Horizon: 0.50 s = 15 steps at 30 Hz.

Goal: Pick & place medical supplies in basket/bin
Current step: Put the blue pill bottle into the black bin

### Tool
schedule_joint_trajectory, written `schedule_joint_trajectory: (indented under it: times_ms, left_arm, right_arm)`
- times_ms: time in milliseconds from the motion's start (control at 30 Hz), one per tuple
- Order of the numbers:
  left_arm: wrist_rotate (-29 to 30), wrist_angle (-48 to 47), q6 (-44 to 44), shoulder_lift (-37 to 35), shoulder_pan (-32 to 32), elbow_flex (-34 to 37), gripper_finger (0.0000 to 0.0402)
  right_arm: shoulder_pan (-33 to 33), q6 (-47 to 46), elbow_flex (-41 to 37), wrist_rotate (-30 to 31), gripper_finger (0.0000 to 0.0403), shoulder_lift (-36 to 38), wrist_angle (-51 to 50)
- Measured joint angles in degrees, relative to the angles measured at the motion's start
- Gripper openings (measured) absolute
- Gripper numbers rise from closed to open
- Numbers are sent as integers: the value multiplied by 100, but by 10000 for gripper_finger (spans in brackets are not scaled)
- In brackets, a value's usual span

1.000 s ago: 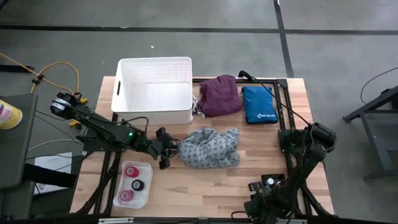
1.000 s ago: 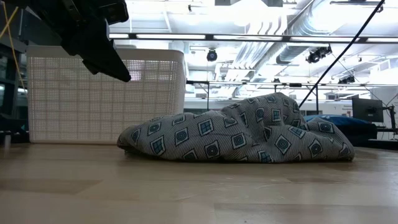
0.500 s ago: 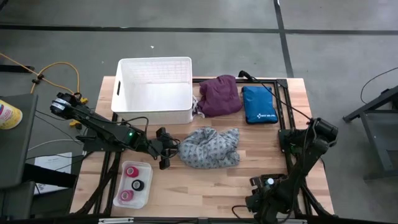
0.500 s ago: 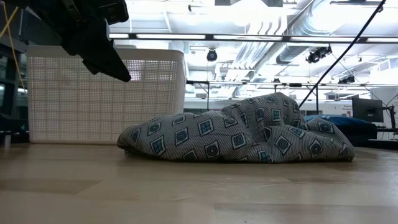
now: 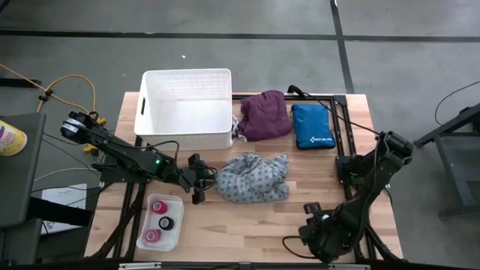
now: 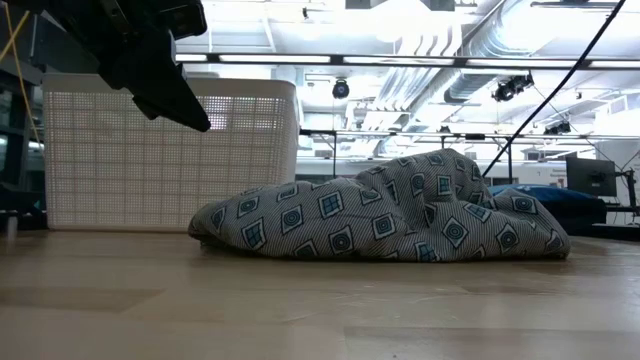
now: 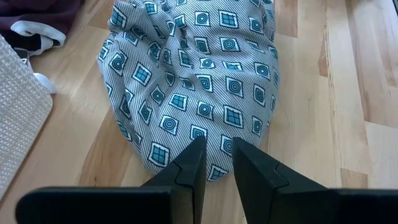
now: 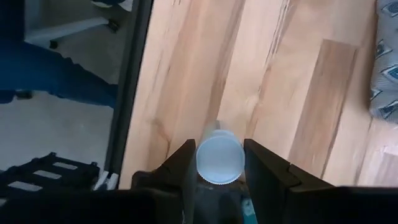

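Note:
The grey dotted cloth garment (image 5: pixel 252 178) lies bunched in the middle of the table. My left gripper (image 5: pixel 199 182) hangs just left of it and above the tabletop. Its fingers (image 7: pixel 189 163) stand a narrow gap apart with nothing between them. Near the table's front right, my right gripper (image 5: pixel 313 213) is shut on a small white-capped vial (image 8: pixel 219 160). The white basket (image 5: pixel 186 129) stands at the far left, and the purple cloth garment (image 5: pixel 265 114) lies to its right. Pink and black tape rolls sit in a clear tray (image 5: pixel 160 223) at the near left. My right gripper pinches the vial between its two fingers, one on each side just under the white cap (image 8: pixel 203 164). The cap hides the body below it. The fingers point steeply down. The vial stands upright in the hold, cap up, lifted clear of the wooden tabletop.
A blue zip pouch (image 5: pixel 313 126) lies at the far right beside the purple garment. A black frame rail (image 8: pixel 129 93) runs along the table's front edge, and a person's leg in blue trousers (image 8: pixel 56 78) shows beyond it. Bare wood lies between the grey cloth and my right gripper.
My right gripper has risen from the tabletop with the vial and drifted a little toward the table's far side. The vial stays upright between the fingers.

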<state>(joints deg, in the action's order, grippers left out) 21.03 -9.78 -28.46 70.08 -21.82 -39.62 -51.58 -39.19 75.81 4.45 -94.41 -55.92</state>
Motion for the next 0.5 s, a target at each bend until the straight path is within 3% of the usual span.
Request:
schedule_joint_trajectory:
  times_ms: [500]
  left_arm:
    - [1,0,0,0,2,2,74]
  right_arm:
    - [-252,-170,0,-326,102,113,-484]
